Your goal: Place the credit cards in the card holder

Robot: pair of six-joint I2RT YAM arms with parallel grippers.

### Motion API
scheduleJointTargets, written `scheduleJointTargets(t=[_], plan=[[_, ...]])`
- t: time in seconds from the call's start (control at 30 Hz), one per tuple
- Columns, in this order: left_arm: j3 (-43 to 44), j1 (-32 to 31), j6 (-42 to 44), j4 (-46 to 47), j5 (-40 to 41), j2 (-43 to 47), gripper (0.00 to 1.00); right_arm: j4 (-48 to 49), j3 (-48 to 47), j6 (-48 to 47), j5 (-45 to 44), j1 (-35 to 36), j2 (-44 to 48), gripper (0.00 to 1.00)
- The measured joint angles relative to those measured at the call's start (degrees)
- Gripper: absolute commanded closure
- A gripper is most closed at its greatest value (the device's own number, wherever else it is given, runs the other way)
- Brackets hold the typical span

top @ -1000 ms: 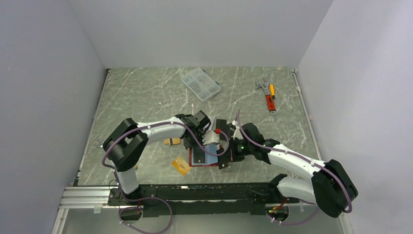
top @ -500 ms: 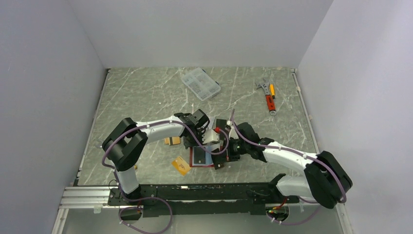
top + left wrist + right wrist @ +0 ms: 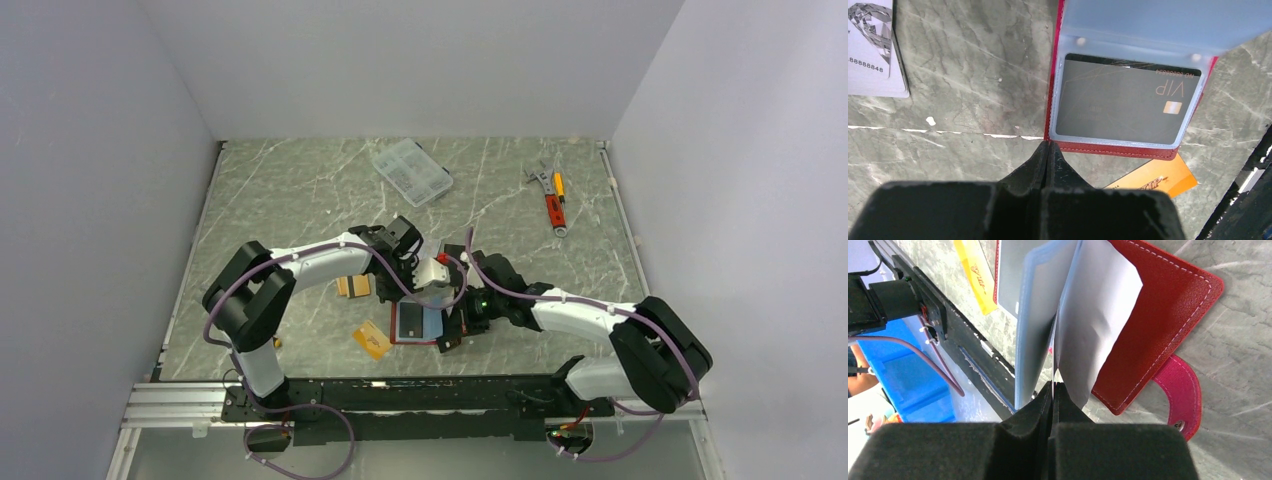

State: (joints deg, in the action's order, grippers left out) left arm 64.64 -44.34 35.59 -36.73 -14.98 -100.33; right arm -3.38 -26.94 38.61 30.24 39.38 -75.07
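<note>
Left gripper (image 3: 1048,148), fingers together and empty, is hovering at the corner of the red card holder (image 3: 1118,149), an orange credit card (image 3: 1158,181) lying slantwise at four o'clock; right gripper (image 3: 1053,388) is pinching a dark card against a clear sleeve (image 3: 1098,315).

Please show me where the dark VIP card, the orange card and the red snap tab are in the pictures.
dark VIP card (image 3: 1125,102): left wrist view, middle of its face.
orange card (image 3: 1154,181): left wrist view, middle of its visible part.
red snap tab (image 3: 1184,392): right wrist view, middle of the tab.
</note>
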Motion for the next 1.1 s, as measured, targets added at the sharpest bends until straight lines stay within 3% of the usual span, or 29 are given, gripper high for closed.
scheduleJointTargets(t=[0.6, 0.9, 1.1], plan=[[0.44, 1.77, -0.02, -2.03, -7.82, 1.51, 1.00, -1.51, -0.87, -0.13, -0.63, 0.96, 2.10, 1.00], [4.98, -0.22, -0.37, -3.87, -10.67, 1.51, 1.00, -13.81, -4.02, -4.42, -6.21, -0.22, 10.60, 1.00], [5.57, -1.16, -0.17, -4.00, -11.19, 1.44, 1.00, -22.14, -7.76, -7.17, -8.98, -6.82, 20.28, 1.00]])
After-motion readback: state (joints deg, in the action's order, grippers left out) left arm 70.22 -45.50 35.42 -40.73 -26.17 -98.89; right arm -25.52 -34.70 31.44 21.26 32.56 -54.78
